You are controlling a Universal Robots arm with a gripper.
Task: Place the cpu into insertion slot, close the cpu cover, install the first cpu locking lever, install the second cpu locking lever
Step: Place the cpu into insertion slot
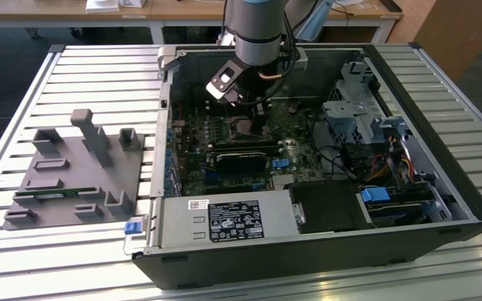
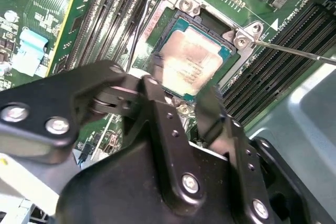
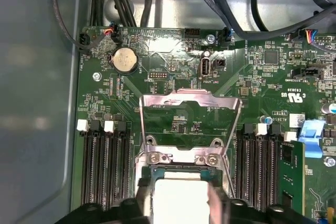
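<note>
Saw cpu [image 2: 190, 59] below open jaws, flat, squarely at slot [image 2: 207, 20]. Saw cover [image 3: 189, 99] hinged up beyond, clear of jaws.

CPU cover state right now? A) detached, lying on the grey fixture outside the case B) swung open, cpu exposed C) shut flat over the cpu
B: in the first wrist view the cpu cover stands swung up on its hinge, the motherboard showing through its window, and the cpu lies uncovered.
</note>
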